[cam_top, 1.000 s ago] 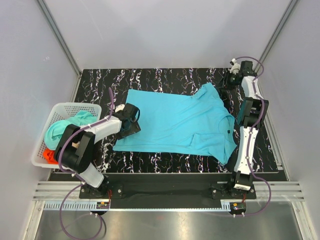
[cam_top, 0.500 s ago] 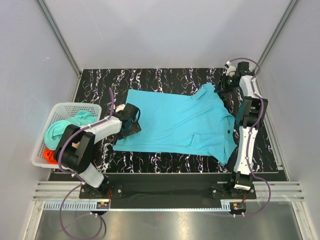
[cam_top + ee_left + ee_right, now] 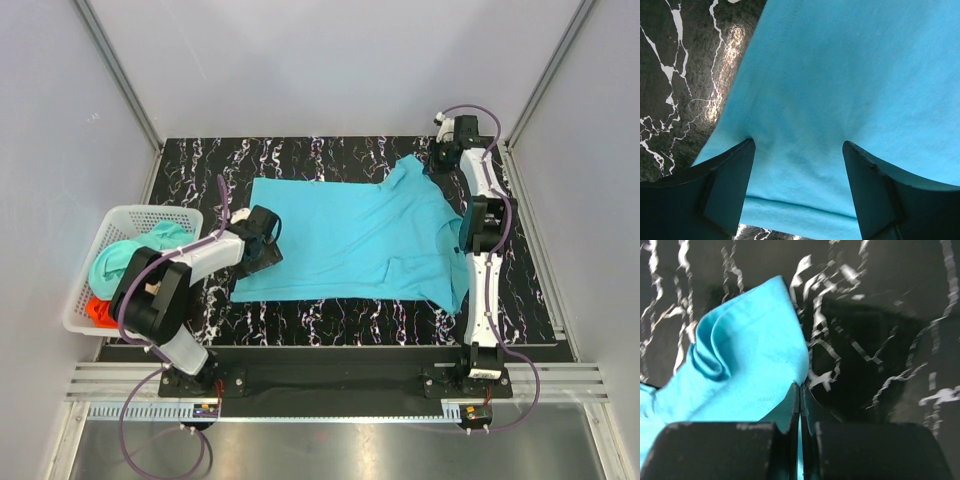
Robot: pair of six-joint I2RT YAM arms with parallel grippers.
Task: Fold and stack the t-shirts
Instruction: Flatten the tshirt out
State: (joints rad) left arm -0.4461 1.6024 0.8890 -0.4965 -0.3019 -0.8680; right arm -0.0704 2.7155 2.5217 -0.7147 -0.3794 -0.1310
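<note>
Your left gripper point(image 3: 262, 240) stands spread wide, its fingers point(image 3: 725, 185) resting on the left edge of the bright cyan t-shirt point(image 3: 350, 235), just right of the white basket point(image 3: 125, 213) at the table's point(image 3: 300, 152) left edge, which holds a mint-teal t-shirt point(image 3: 115, 260). The cyan shirt lies spread across the table's middle. Your right gripper point(image 3: 440, 160), near the far right corner, is clenched on a bunched tip of that shirt's cloth.

lab test cell: plain white walls point(image 3: 330, 60), alu frame point(image 3: 118, 75).
</note>
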